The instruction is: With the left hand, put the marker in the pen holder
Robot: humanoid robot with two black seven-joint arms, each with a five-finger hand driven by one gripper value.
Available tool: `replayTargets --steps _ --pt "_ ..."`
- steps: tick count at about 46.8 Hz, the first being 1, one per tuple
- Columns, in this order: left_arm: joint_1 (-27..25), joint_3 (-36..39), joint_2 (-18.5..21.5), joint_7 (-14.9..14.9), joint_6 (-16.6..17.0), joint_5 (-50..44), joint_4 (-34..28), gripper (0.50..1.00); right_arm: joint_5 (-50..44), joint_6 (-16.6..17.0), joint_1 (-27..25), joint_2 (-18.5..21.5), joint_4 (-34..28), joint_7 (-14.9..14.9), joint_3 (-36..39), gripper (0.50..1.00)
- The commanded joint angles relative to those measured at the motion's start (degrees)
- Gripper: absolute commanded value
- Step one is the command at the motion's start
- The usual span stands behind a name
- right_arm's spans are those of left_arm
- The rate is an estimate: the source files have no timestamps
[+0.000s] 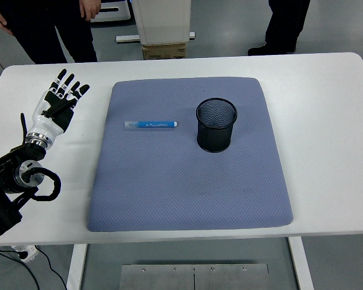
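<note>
Left robot hand point(59, 101) fingers extended, empty, over bare bench point(327, 121) left of grey mat point(187, 193). Blue marker point(150, 124) lies flat beside mesh pen holder point(216, 125).

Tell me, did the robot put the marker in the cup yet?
Not yet. The blue marker lies flat on the grey mat, left of the black mesh pen holder, which stands upright. The left hand holds nothing, fingers spread, over the table left of the mat. Reaching, grasping and dropping it in remain.
</note>
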Motion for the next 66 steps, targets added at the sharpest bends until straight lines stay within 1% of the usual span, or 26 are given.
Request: replayTargets --steps 1,18,22,26,35,43,46,52,57,66 --pt "0.0 0.0 0.0 -0.1 0.5 0.3 0.1 1.0 0.0 0.0 0.0 0.0 0.0 0.0 0.0 1.0" --pt "0.0 -0.2 -0.1 -0.1 0.4 -0.9 0.1 1.0 0.0 0.0 0.0 0.0 0.0 0.0 0.0 1.0" --pt "0.1 -1.4 -0.3 0.0 0.5 -1.7 0.1 1.0 0.0 0.0 0.0 0.0 0.0 0.0 0.0 1.0" --pt "0.3 -1.5 -0.1 0.1 -0.1 -1.2 0.1 1.0 0.0 0.0 0.0 0.0 0.0 0.0 0.0 1.0" --pt "0.3 -1.7 -0.2 0.2 0.2 -1.6 0.1 1.0 0.0 0.0 0.0 0.0 -0.1 0.0 0.0 1.0" --pt "-0.3 -1.8 0.3 -0.1 0.0 -0.9 0.0 1.0 0.0 0.0 0.0 0.0 0.0 0.0 0.0 1.0" --pt "-0.6 -1.6 1.2 -0.1 0.2 -0.7 0.0 1.0 0.0 0.0 0.0 0.0 0.0 0.0 0.0 1.0" --pt "-1.1 -1.4 1.9 0.0 0.4 1.1 0.0 1.0 0.0 0.0 0.0 0.0 0.0 0.0 0.0 1.0" --pt "-2.4 -1.3 3.3 0.1 0.5 3.8 0.0 1.0 0.0 0.0 0.0 0.0 0.0 0.0 0.0 1.0" --pt "-5.0 -0.8 4.2 0.2 0.5 13.8 0.0 1.0 0.0 0.0 0.0 0.0 0.0 0.0 0.0 1.0"
